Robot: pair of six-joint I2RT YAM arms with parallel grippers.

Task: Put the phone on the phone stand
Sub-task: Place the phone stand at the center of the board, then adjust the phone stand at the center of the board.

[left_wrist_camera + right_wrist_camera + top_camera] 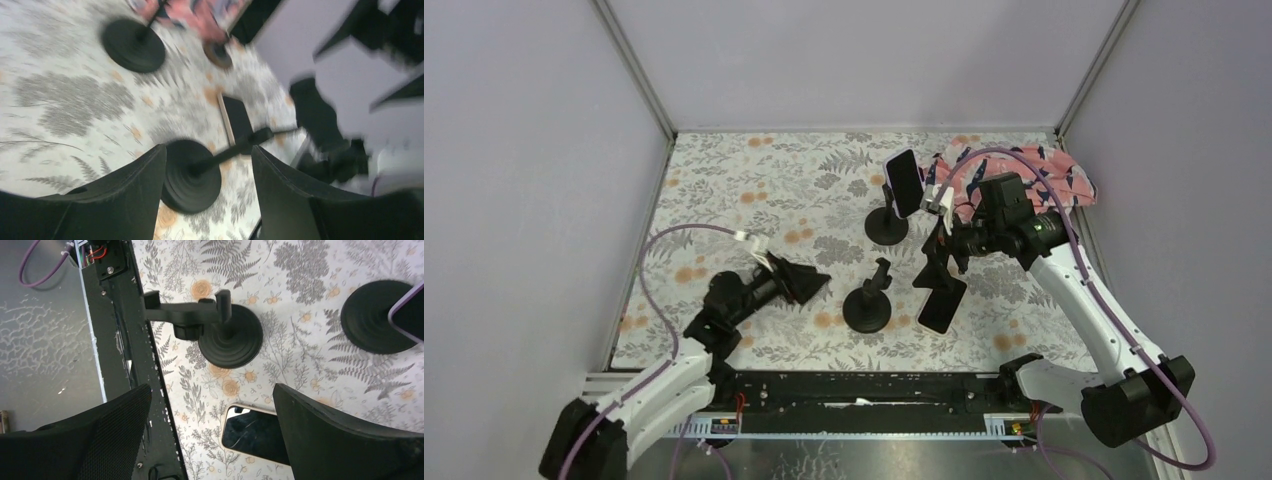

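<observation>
A dark phone [942, 303] lies flat, screen up, on the floral mat, right of an empty black phone stand [865, 305]. My right gripper [936, 262] hangs open well above the phone's far end. In the right wrist view the phone [252, 432] lies below and partly behind the right finger, with nothing between the fingers of that gripper [212, 390]. My left gripper [816, 282] is open and points at the empty stand from the left. In the blurred left wrist view the stand's base [192, 175] sits between the fingers of that gripper [208, 150], untouched.
A second stand [886, 225] behind the first carries another phone [904, 183]. A pink patterned cloth [1024, 180] lies at the back right. The black rail [864, 385] runs along the near edge, and grey walls enclose the mat.
</observation>
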